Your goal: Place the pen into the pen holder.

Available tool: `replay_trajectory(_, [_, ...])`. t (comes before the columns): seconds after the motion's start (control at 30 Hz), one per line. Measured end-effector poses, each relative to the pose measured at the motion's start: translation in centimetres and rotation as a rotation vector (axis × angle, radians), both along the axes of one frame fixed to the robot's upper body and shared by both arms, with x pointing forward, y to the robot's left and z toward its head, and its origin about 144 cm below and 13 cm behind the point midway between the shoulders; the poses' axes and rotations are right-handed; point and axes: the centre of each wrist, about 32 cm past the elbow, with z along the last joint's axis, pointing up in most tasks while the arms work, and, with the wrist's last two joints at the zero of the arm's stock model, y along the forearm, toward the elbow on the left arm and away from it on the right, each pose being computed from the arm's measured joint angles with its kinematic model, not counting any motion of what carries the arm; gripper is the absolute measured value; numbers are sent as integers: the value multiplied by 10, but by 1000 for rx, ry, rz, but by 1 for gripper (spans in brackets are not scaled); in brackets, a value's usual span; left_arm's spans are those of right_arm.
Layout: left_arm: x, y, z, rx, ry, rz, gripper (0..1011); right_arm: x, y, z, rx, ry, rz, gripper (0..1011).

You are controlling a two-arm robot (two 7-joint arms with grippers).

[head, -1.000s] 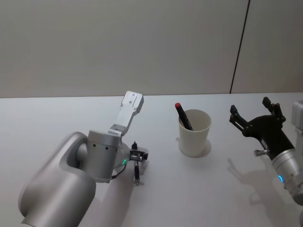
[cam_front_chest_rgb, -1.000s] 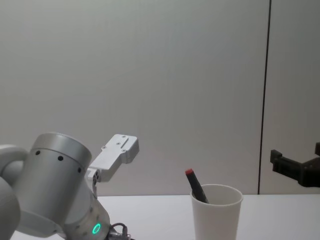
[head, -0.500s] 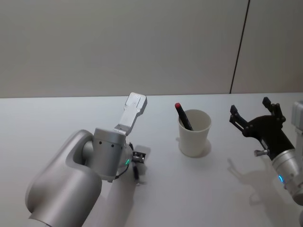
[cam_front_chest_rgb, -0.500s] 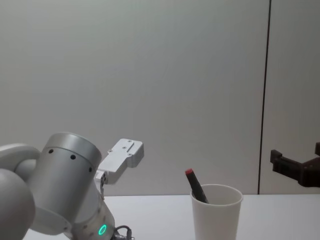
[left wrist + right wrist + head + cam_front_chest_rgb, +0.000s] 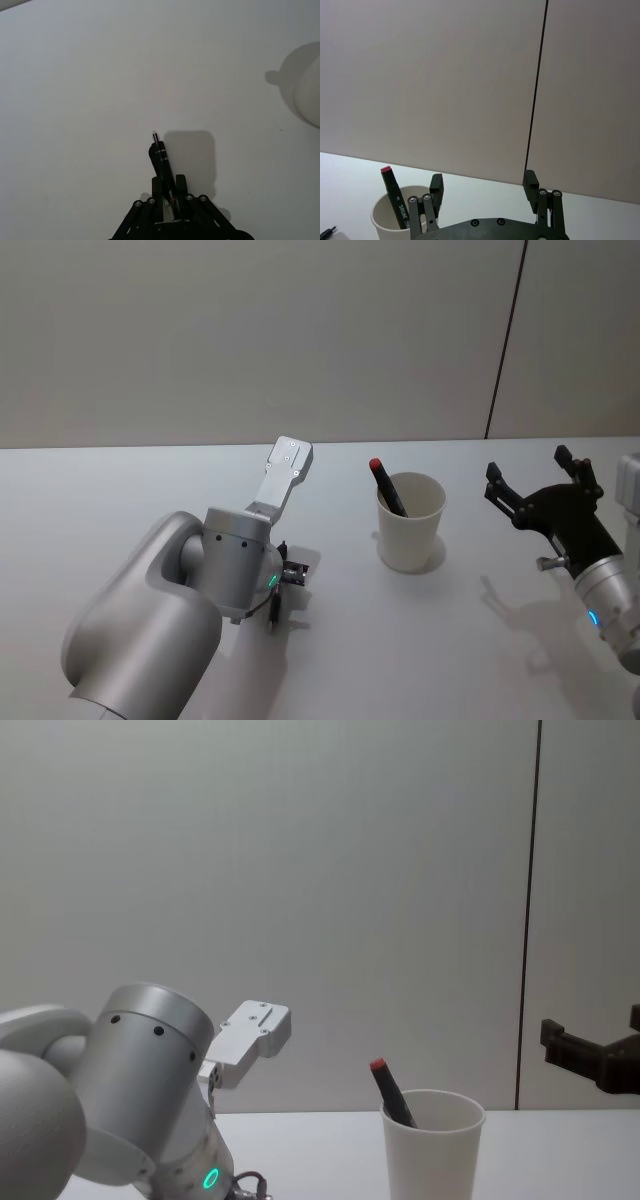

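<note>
Currently the left gripper [image 5: 169,186], clenched on the black pen [image 5: 161,159] low over the table [image 5: 440,640] left of the pen holder [image 5: 410,532], grips it near one end, so it could swivel and snag the rim or the marker [image 5: 386,485] inside; the right gripper [image 5: 528,466] hangs open at the right.

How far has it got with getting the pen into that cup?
One red-capped marker already stands in the pen holder. In hand: the left gripper is shut on a black pen, low over the table. Left to do: carry it over and drop it in. The right gripper hangs open beside the holder.
</note>
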Motion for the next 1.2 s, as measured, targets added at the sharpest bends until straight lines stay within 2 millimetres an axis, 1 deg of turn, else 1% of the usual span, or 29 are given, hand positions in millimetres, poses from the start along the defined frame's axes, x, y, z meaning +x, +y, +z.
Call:
replay_trajectory(0.33, [-2, 0, 1, 11, -7, 16, 142, 0, 0, 0, 0, 0, 0, 1002])
replay_trajectory(0.53, [-7, 0, 7, 20, -52, 29, 142, 0, 0, 0, 0, 0, 0, 1002])
replay_trajectory(0.87, [-17, 3, 25, 35, -176, 51, 142, 0, 0, 0, 0, 0, 0, 1002])
replay_trajectory(1.2, [-29, 8, 34, 38, -308, 55, 142, 0, 0, 0, 0, 0, 0, 1002])
